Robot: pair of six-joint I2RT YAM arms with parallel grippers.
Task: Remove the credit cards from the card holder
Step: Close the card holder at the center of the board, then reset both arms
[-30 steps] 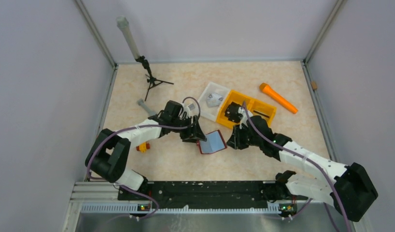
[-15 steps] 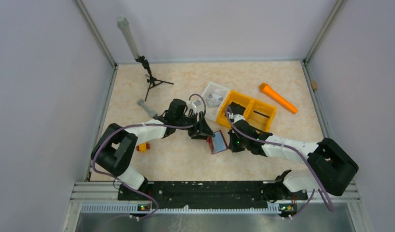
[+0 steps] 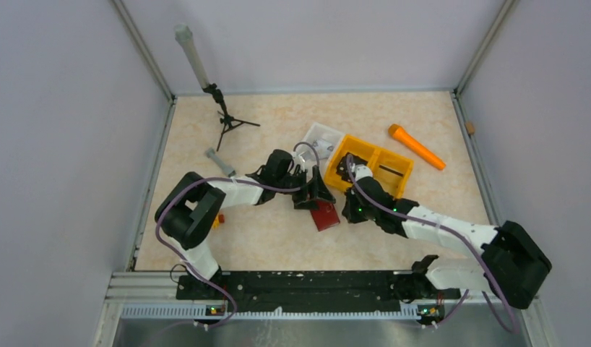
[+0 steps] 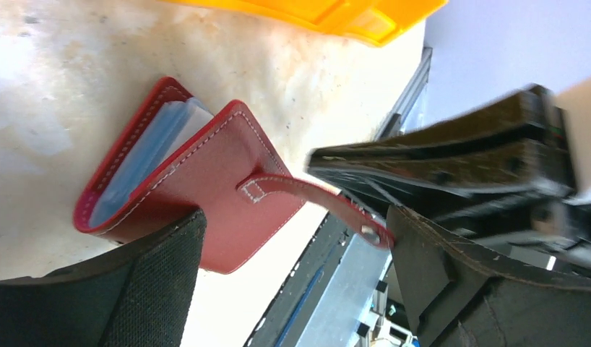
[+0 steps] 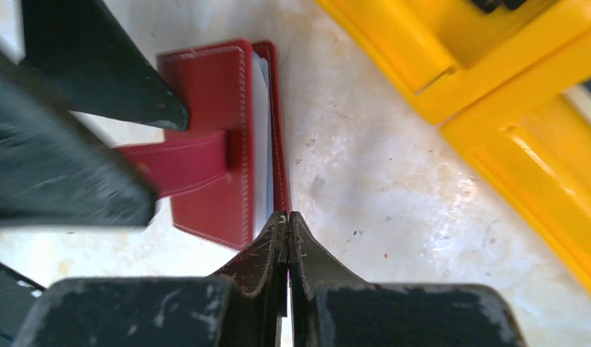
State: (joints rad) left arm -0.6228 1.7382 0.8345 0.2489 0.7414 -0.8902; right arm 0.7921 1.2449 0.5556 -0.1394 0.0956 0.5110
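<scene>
One pale table (image 3: 278,238) holds it all. A yellow tray (image 3: 376,155) sits right of centre. Just near-left of it, the red card holder (image 3: 325,215) lies almost folded shut, pale sleeves showing inside, strap (image 4: 314,199) sticking out. The left gripper (image 3: 316,196) gapes wide astride that strap, gripping nothing. The right gripper (image 5: 287,224) is pinched tight and empty, tips close to the holder's right edge.

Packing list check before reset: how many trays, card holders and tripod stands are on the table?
Trays: 2, the yellow two-compartment plastic tray and the white square tray
Card holders: 1, the dark red folding leather card holder
Tripod stands: 1, the black tripod stand
Total: 4
</scene>
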